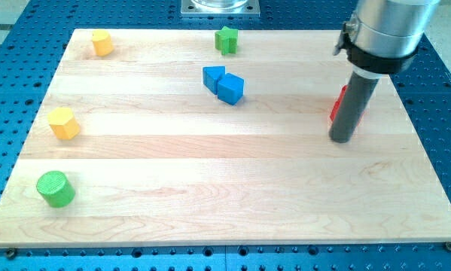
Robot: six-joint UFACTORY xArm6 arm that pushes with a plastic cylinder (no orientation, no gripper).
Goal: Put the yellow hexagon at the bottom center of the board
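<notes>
Tip (pixel 341 139) rested beside red block (pixel 336 105), well apart from yellow hexagon block (pixel 63 123); pushing rod fitted, nothing grasped.

My tip (pixel 341 139) rests near the board's (pixel 233 196) right edge, just beside a partly hidden red block (pixel 336 105), well apart from the yellow hexagon (pixel 63 123) near the left edge.

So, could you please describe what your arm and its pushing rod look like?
What shows is a shiny silver-grey metal cylinder ringed by a black clamp band with a small lug on its left. Below it hangs a straight dark grey cylindrical rod, plain and unmarked, ending in my tip. No cables are visible.
</notes>
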